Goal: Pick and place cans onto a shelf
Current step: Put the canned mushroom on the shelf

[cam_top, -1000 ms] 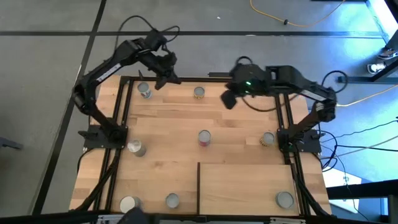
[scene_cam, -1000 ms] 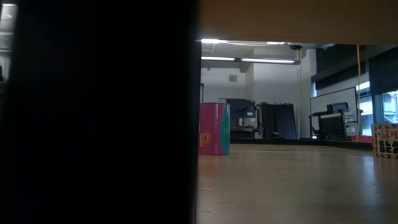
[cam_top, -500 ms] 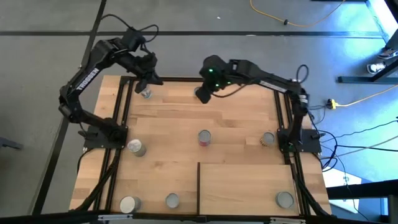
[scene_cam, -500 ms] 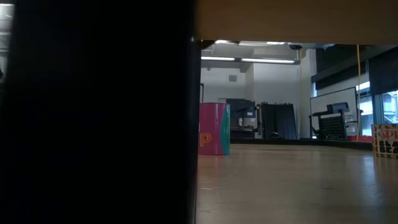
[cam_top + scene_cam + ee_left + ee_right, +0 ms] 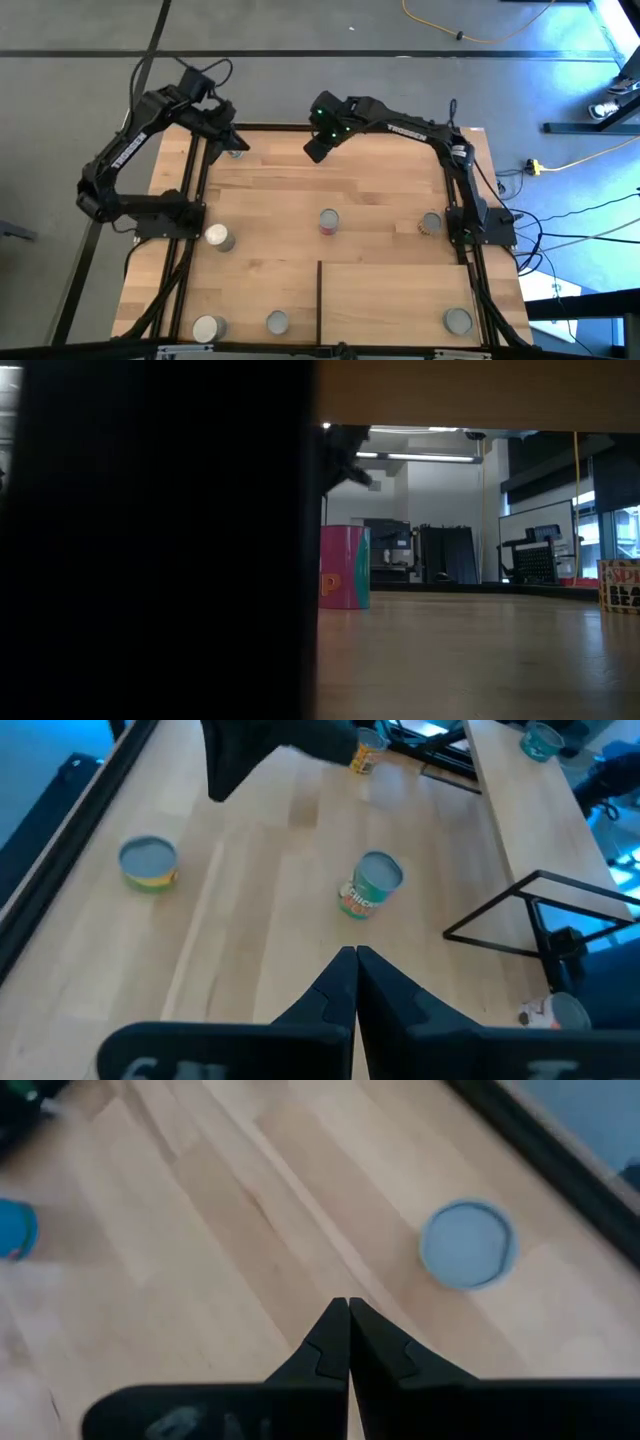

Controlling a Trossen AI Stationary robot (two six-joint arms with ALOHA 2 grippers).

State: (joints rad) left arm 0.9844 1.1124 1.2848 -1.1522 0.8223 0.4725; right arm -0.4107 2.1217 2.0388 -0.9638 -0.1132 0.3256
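Observation:
Several round metal cans stand upright on the wooden tabletop. My left gripper (image 5: 228,142) is shut and empty at the far left, beside a can (image 5: 238,151). My right gripper (image 5: 316,150) is shut and empty above the far middle. A grey-topped can (image 5: 467,1245) stands just beside its fingertips (image 5: 348,1308); the arm covers this can in the high view. The red-pink can (image 5: 328,221) stands mid-table and shows in the left wrist view (image 5: 372,885). The shelf (image 5: 395,295) lies at the near right behind a black strip (image 5: 319,300), with one can (image 5: 457,320) on it.
Other cans stand at the right (image 5: 430,222), the left (image 5: 218,237) and along the near edge (image 5: 207,327) (image 5: 277,322). Black frame rails (image 5: 190,200) run along both sides of the table. In the low view a dark block (image 5: 150,540) fills the left half.
My left gripper has moved toward the table's left edge and a little nearer, coming beside the far-left can. My right gripper has swung from the far right toward the left, ending over the far-middle can. No can has moved.

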